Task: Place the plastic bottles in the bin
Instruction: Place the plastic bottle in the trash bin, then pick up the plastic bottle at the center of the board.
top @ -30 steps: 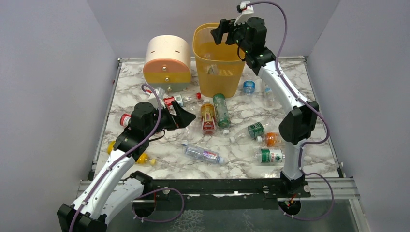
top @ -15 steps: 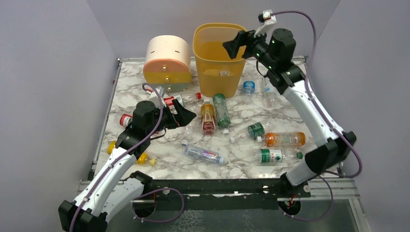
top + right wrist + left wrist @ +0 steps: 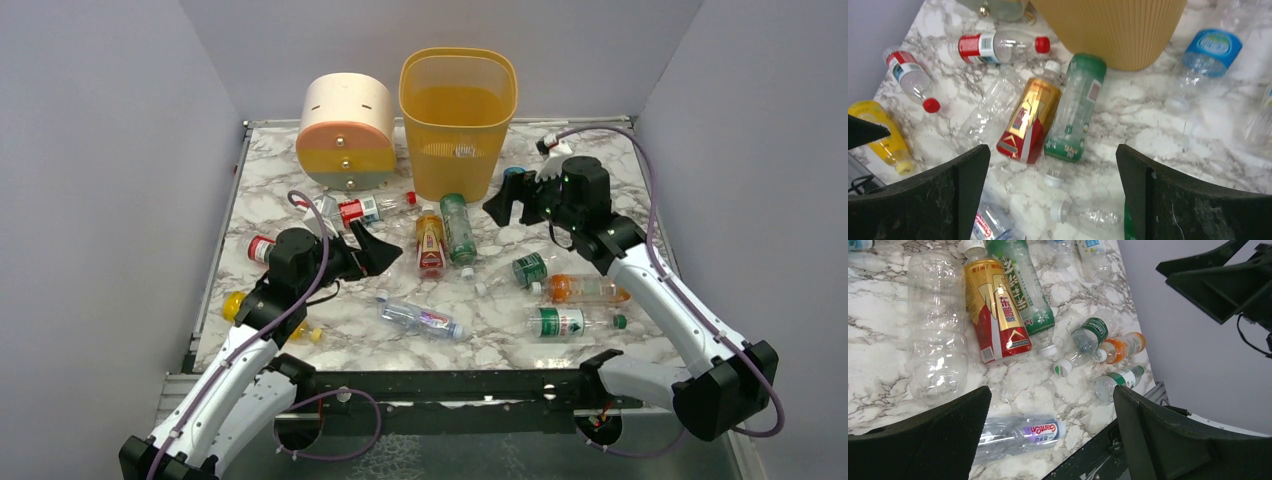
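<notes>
Overhead, my left claw (image 3: 372, 250) gaping, empty, over the bench (image 3: 270, 180), my right claw (image 3: 508, 205) gaping, empty, near the yellow bin (image 3: 455, 170), plastic bottles (image 3: 418, 318) strewn before it, left wrist, red-gold bottle (image 3: 998, 315) lying ahead, untouched, right wrist, same bottle below my spread fingers, yellow bin behind.

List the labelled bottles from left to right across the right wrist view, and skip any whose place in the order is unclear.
yellow bottle → small red-capped bottle → red-and-gold bottle → green bottle → blue-labelled bottle
</notes>
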Controlling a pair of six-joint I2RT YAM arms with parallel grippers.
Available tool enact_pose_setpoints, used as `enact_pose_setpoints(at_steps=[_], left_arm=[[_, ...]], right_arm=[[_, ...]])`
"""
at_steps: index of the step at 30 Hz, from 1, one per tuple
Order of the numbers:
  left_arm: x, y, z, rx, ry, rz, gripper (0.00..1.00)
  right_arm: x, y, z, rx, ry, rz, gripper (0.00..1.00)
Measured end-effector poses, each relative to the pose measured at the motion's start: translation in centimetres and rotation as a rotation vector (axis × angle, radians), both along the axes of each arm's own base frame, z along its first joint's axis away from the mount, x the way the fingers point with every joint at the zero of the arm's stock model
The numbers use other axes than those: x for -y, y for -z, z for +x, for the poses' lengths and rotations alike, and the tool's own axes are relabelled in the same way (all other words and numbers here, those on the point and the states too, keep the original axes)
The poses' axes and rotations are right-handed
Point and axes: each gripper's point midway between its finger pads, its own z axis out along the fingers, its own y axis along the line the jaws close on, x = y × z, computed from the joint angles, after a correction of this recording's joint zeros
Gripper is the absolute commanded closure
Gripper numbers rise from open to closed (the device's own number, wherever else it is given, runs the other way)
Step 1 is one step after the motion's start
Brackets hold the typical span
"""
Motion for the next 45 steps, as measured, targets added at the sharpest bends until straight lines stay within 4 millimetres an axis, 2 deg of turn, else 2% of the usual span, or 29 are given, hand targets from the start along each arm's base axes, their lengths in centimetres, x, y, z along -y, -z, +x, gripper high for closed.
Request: enact_pose_setpoints(at_steps=[3, 10, 14, 21, 25, 30, 34, 40, 45], left_arm=[[-0.3, 0.4, -0.7, -0.004, -0.004, -0.008, 0.01], [-0.7, 0.3, -1.6, 0.01, -0.006, -0.023, 0.01], [-0.7, 0.8, -1.9, -0.002, 0.008, -0.011, 0.01], [-1.1, 2.2, -3.3, -0.053, 0.033, 0.038, 0.01], [-1.2, 1.8, -3.3, -0.099, 0.04, 0.073, 0.01], [-1.2, 1.7, -3.3, -0.115, 0.04, 0.079, 0.01], [-1.2, 1.2, -3.0, -0.112, 0.025, 0.076, 0.01], [-1.2, -1.3, -1.1, -0.087, -0.027, 0.075, 0.01], [-1.0, -1.6, 0.3, -0.111, -0.052, 0.087, 0.01]], right_arm=[[0.7, 2.3, -2.0, -0.062, 0.002, -0.002, 0.01], [0.7, 3.7, -5.0, -0.113, -0.022, 0.062, 0.01], [0.5, 5.1, -5.8, -0.18, -0.027, 0.081, 0.01], [-0.4, 5.3, -7.0, -0.262, -0.06, 0.136, 0.01], [-0.8, 6.0, -7.3, -0.331, -0.063, 0.141, 0.0], [-1.6, 7.4, -8.4, -0.416, -0.096, 0.181, 0.0], [-1.8, 9.8, -9.5, -0.488, -0.11, 0.194, 0.0], [-1.7, 11.9, -8.5, -0.511, -0.079, 0.154, 0.02], [-1.3, 14.7, -6.5, -0.54, -0.021, 0.087, 0.1]])
